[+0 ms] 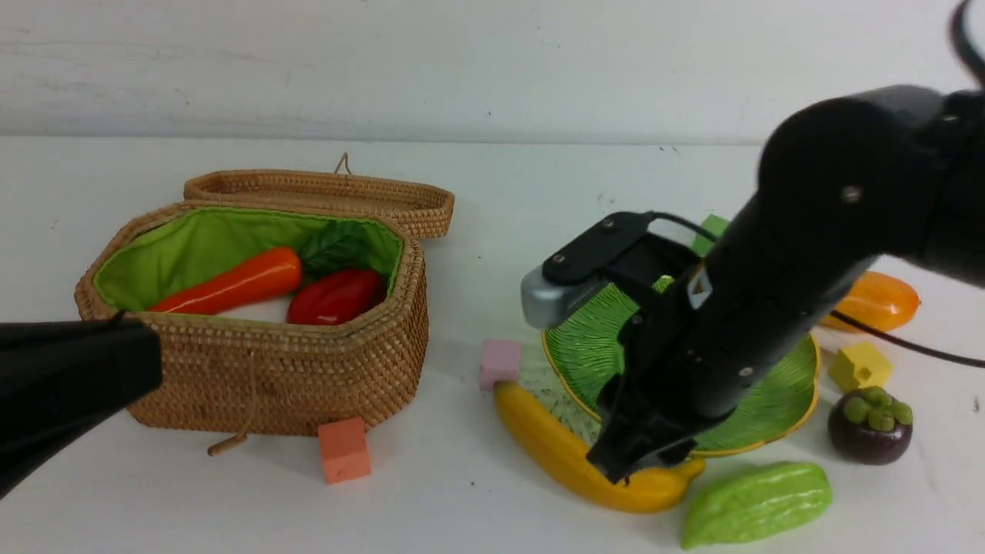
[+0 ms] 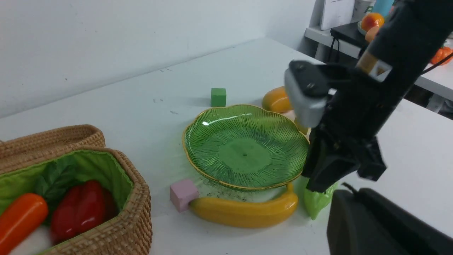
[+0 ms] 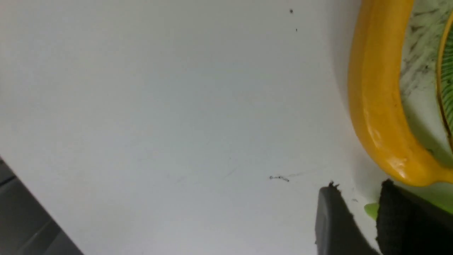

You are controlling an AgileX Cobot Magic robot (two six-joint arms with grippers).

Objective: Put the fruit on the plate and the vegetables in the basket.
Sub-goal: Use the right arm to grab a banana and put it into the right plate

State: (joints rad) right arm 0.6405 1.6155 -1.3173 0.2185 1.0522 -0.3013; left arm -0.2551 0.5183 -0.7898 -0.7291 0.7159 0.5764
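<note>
The basket (image 1: 338, 362) is seen on the left with its lid thrown back. The carrot (image 1: 231, 285), the red pepper (image 1: 335, 296) and the white radish (image 1: 262, 309) are already laid in it. The plate (image 2: 244, 152) is found bare, right of centre. The banana (image 1: 554, 446) is laid along the plate's near edge, one end touching a pink cube (image 1: 500, 363). The gourd (image 1: 758, 504) is set just beside its other end.

The mango (image 1: 877, 300) is seen beyond the plate and the mangosteen (image 1: 869, 427) to its right, both on the table.

The right gripper (image 1: 619, 462) is moving well above the table, over the banana. Its jaws are narrowly parted and nothing is caught between them. The left gripper (image 2: 345, 198) is pressed together and kept back.

The banana is judged light, rigid and slippery from its gloss. A hold across the thick middle is advised, since the taper may be squeezed out.
</note>
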